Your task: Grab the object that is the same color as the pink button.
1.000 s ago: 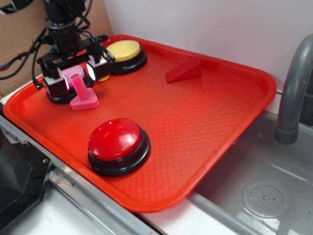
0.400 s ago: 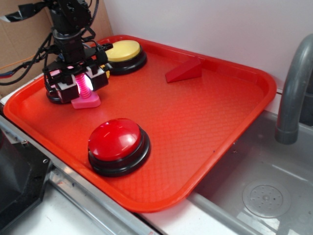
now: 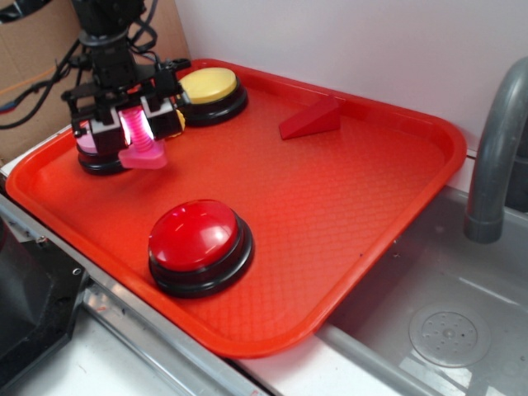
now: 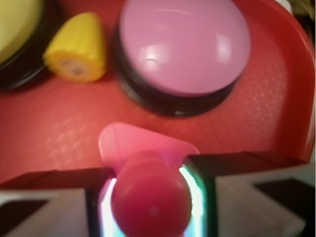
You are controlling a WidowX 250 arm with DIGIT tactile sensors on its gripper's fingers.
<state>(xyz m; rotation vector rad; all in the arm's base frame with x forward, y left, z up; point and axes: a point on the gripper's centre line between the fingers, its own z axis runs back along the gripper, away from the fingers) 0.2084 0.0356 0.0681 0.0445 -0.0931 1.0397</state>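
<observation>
At the tray's (image 3: 396, 239) far left corner, beside the pink button (image 4: 185, 47), the fingers (image 3: 157, 109) pinch the pink bolt's (image 3: 142, 140) upright threaded shaft (flat head lowest, apparently just off the surface).

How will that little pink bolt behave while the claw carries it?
The pink bolt looks like hard plastic, so probably stiff and light. The gripper clamps its ridged shaft, which likely resists slipping. Its wide flat head hangs lowest, so it might swing or tilt if bumped.
</observation>
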